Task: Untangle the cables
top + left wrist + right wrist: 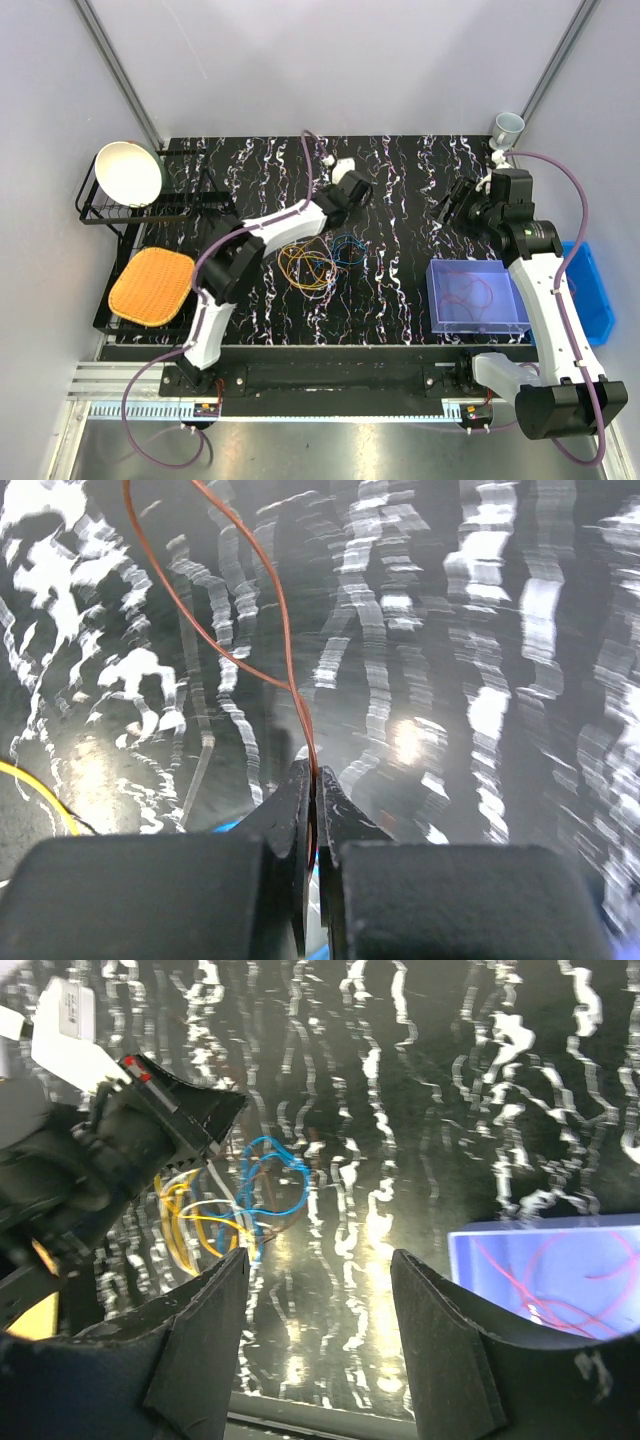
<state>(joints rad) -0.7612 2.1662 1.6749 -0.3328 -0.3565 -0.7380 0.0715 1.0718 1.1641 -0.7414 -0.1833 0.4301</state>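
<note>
Cables (312, 262), thin loops of orange, yellow and blue, are bunched near the middle of the glossy black marbled table (400, 320), beside the left arm (290, 220), whose wrist partly hides them in the right wrist view. An orange wire (299, 715) is pinched between the closed jaws of the left gripper (315, 785), while the right gripper (320, 1260) is spread wide and empty. A lavender box (435, 290) holding red wires (570, 1280) is set to the right, and a wire rack (150, 215) with a white bowl (128, 172) and woven mat (150, 285) to the left.

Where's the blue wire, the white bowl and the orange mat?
blue wire (296, 1165): right wrist view, its loop's upper right edge
white bowl (128, 172): top view, its inside
orange mat (151, 286): top view, its middle
</note>
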